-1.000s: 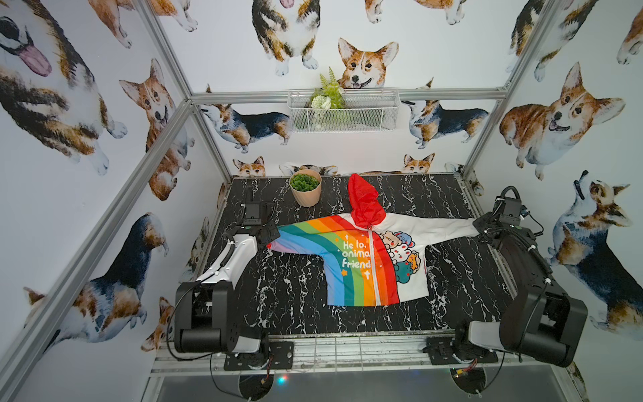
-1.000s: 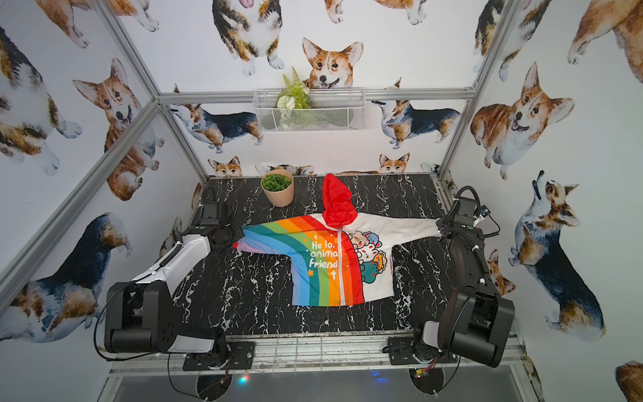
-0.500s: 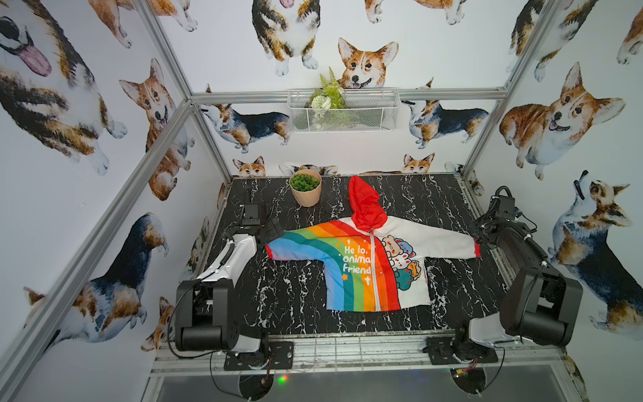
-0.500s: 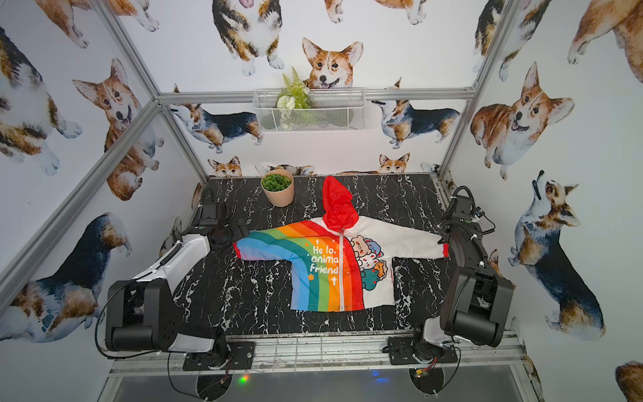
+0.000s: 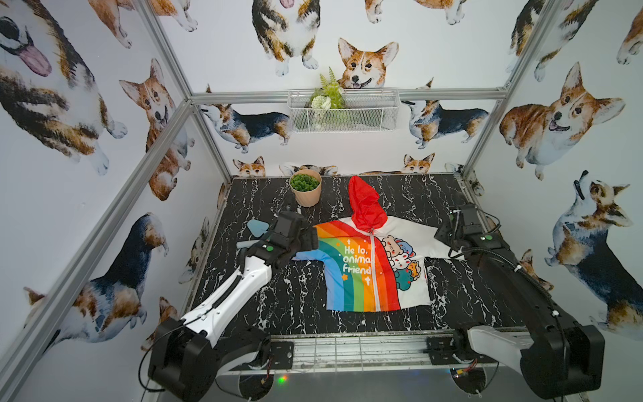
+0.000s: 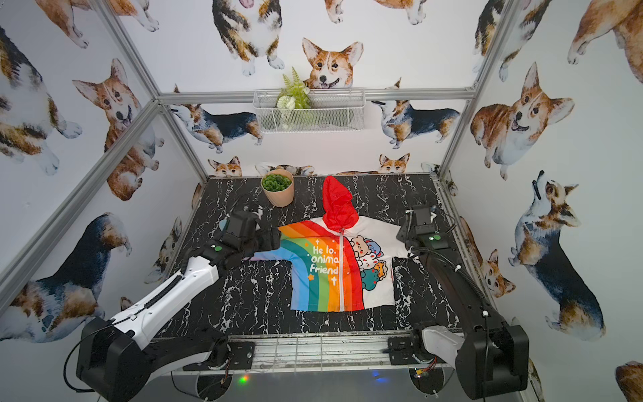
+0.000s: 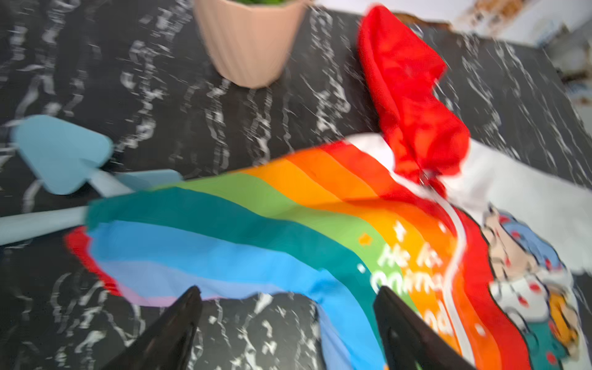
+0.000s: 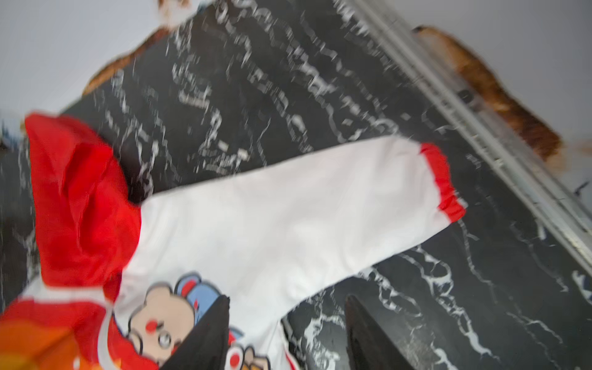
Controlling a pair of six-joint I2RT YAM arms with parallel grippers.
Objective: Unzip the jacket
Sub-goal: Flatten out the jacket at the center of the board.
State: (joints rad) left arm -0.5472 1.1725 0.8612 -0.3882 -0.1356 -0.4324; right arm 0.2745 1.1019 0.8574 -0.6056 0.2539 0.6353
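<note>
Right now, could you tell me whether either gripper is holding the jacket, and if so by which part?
Nothing is held. The left gripper and the right gripper both stand open, with the jacket lying free on the table.

The jacket lies flat and front-up on the table, mid-frame in both top views. Its red hood points up-frame, the rainbow half is left, the white cartoon half right, the sleeves are spread, and the white zipper is closed.
</note>
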